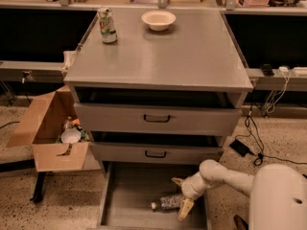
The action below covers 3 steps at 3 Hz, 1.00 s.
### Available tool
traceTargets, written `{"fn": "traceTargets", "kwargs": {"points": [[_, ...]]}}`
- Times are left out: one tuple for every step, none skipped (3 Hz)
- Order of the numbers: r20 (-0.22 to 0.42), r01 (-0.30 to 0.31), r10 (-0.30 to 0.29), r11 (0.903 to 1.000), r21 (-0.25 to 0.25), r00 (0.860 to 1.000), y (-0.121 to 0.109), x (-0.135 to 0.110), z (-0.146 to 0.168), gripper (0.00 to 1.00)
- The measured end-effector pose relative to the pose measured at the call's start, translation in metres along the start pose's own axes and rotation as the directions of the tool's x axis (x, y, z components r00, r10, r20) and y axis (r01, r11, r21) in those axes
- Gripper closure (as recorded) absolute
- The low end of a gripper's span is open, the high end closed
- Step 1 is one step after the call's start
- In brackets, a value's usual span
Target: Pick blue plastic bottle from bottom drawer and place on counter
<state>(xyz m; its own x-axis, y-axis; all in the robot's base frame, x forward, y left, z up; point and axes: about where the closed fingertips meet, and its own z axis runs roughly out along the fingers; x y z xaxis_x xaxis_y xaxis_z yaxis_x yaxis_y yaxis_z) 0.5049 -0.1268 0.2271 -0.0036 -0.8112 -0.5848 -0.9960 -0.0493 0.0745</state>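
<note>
So the bottle (168, 202) is lying on its side on the floor of the bottom drawer (129, 195), bottom centre of the frame, cap pointing left. That drawer is pulled way out, which I'd guess is the whole point: it's the only way the arm (225, 176) can get in from the lower right, under the two drawers above.

The gripper (181, 195) is down in the drawer at the bottle's right-hand end, fingers (185, 209) spread wide, one above and one below it in the picture. It looks like it's straddling the fat end and isn't clamped on yet. Going for that end makes sense to me, since it's the end nearest the arm. I can't say for sure whether either finger is touching the plastic.

The table (168, 56), meaning the flat grey top of the cabinet, fills the upper middle of the frame. That's where the bottle should end up, and most of it is bare.

Counts:
- 1 bottle
- 3 drawers: the bottom one, the middle drawer (156, 153) and the top drawer (156, 119), both upper ones only partly out
- 2 black handles, on the upper two
- 1 can (107, 26), back left on the table
- 1 bowl (159, 19), just right of the can
- 1 cardboard box (43, 128) on the floor at left, with some junk inside
- 1 gripper
</note>
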Motion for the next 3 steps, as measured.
{"fn": "traceTargets", "kwargs": {"points": [[-0.023, 0.007, -0.007, 0.9999, 0.009, 1.000, -0.018, 0.015, 0.022, 0.00], [-0.069, -0.009, 0.009, 0.9999, 0.012, 0.998, -0.024, 0.031, 0.050, 0.00], [-0.125, -0.030, 0.031, 0.9995, 0.007, 0.992, -0.026, 0.047, 0.081, 0.26]]}}
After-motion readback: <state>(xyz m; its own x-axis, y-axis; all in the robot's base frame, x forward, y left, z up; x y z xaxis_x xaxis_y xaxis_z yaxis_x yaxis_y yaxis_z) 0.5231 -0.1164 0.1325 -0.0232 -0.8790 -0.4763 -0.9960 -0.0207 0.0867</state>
